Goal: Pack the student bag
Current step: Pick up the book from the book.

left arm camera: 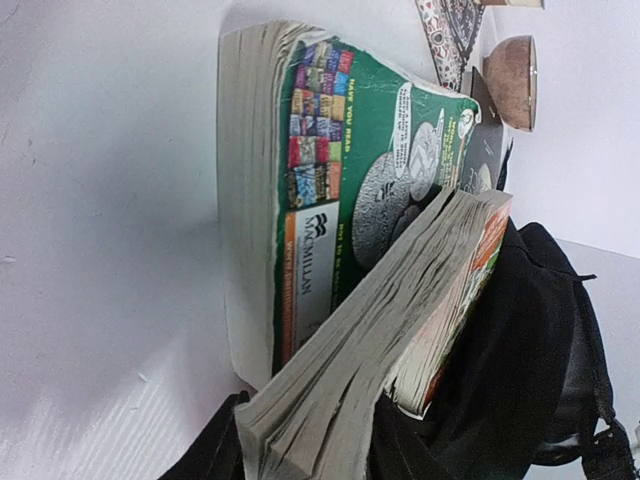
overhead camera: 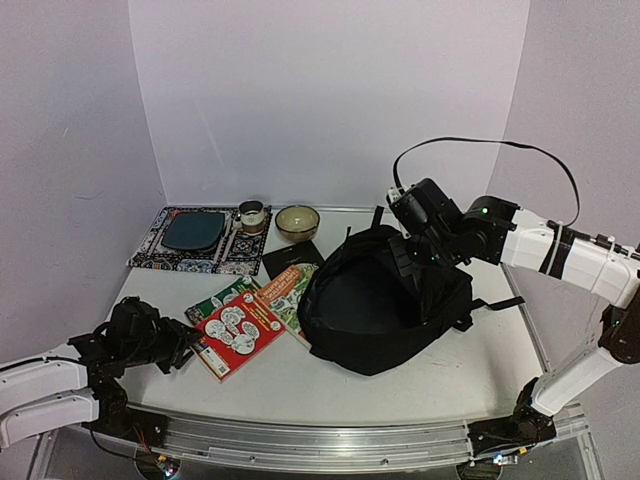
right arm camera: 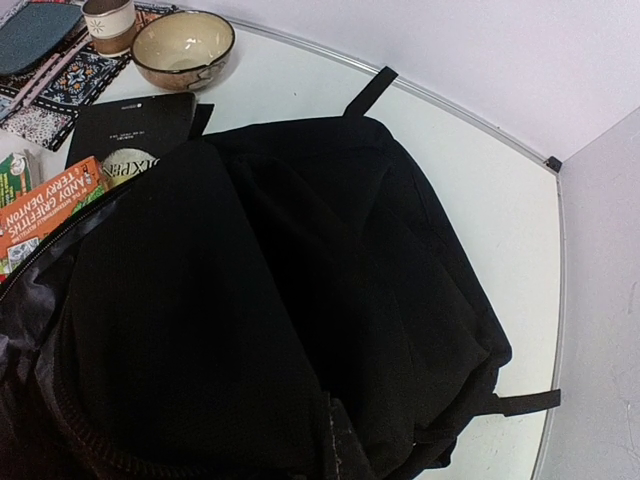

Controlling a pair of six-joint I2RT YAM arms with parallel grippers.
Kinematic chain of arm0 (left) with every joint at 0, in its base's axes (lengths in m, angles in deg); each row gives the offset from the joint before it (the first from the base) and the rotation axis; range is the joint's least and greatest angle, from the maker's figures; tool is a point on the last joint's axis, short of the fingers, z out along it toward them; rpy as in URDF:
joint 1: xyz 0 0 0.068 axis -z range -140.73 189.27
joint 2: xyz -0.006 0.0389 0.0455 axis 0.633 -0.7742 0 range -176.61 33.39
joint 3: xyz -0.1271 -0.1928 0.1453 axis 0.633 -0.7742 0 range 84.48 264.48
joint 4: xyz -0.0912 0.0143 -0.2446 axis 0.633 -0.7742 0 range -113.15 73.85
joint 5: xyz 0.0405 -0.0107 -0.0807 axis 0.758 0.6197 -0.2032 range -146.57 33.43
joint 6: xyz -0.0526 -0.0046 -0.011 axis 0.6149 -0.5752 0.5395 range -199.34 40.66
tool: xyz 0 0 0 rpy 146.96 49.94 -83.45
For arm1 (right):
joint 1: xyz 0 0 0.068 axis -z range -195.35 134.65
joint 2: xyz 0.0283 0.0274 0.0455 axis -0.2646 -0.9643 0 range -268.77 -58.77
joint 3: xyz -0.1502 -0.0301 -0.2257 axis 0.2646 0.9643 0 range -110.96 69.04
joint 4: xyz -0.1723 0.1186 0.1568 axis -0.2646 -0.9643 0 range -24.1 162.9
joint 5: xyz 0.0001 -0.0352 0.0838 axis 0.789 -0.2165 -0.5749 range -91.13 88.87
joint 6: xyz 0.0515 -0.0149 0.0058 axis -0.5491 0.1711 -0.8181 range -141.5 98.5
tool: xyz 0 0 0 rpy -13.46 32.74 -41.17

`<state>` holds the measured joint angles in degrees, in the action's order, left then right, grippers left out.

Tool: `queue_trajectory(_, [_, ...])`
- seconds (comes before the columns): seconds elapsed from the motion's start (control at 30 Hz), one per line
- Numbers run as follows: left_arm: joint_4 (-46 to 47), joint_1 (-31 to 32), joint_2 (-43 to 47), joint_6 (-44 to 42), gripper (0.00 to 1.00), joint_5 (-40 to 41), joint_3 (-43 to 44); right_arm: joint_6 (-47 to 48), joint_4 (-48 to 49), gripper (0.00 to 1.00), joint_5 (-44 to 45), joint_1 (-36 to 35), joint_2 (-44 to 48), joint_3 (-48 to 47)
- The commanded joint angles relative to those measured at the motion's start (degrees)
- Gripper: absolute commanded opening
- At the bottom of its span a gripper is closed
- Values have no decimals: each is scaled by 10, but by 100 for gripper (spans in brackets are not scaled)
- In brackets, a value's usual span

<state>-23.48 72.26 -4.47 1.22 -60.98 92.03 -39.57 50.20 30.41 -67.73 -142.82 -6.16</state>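
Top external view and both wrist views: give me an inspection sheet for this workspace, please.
Surface: white table, nothing spilled seen.
Job's things: black fabric backpack lying open towards the books; red paperback resting on a green paperback; orange-and-green paperback and black book beside the backpack.
Clutter: patterned mat bearing a dark teal pad and small cup; beige bowl beside it.
Grippers: left gripper straddles the red paperback's corner, clamp unclear; right gripper shut on the backpack's far rim.
Cables: black cable looping above the right arm.
Surroundings: plain pale walls.
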Motion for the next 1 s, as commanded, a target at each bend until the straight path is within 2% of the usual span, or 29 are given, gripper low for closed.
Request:
queue_trajectory(0.0, [60,-1,-26,-28,35,-11,65,-4,9,0,9,2,6,-12])
queue_trajectory(0.2, [100,-1,-53,-42,26,-33,90,-5,9,0,10,2,8,-11])
queue_trajectory(0.37, [134,-1,-61,-48,27,-40,98,-6,9,0,10,2,9,-10])
queue_trajectory(0.7, [162,1,-133,-78,27,-63,124,-7,9,0,5,2,2,-19])
queue_trajectory(0.8, [162,2,-137,-84,21,-64,132,-6,9,0,5,2,2,-19])
queue_trajectory(0.93, [161,1,-129,-87,1,-65,138,-3,10,0,4,2,3,-22])
queue_trajectory(0.97, [161,2,-124,-88,0,-63,140,-2,10,0,4,2,4,-23])
